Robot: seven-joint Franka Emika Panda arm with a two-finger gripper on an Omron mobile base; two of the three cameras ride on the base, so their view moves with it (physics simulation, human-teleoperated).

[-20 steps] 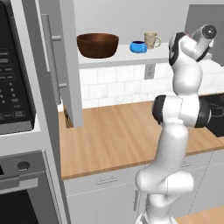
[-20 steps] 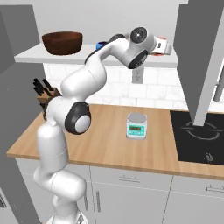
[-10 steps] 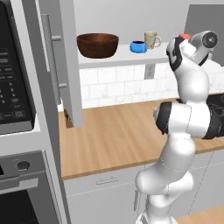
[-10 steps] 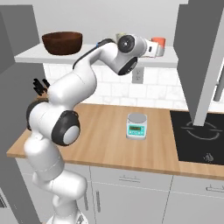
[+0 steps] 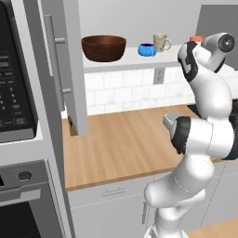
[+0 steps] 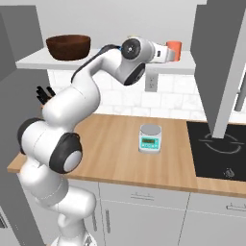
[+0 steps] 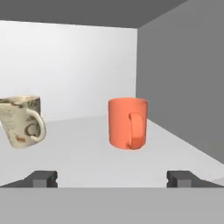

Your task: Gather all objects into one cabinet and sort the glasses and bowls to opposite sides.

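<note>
orange mug (image 7: 127, 123) before open gripper (image 7: 112, 178), beige mug (image 7: 22, 121) beside

No readable text found. Microwave (image 5: 16, 88) keypad markings left of cabinet door (image 5: 74, 65) too blurred; kitchen scale (image 6: 150, 138) display on table illegible.

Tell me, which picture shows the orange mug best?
The hand view: the orange mug stands whole on the white shelf, handle facing us. The left base view shows just its top behind the arm; the right base view shows it partly hidden.
</note>
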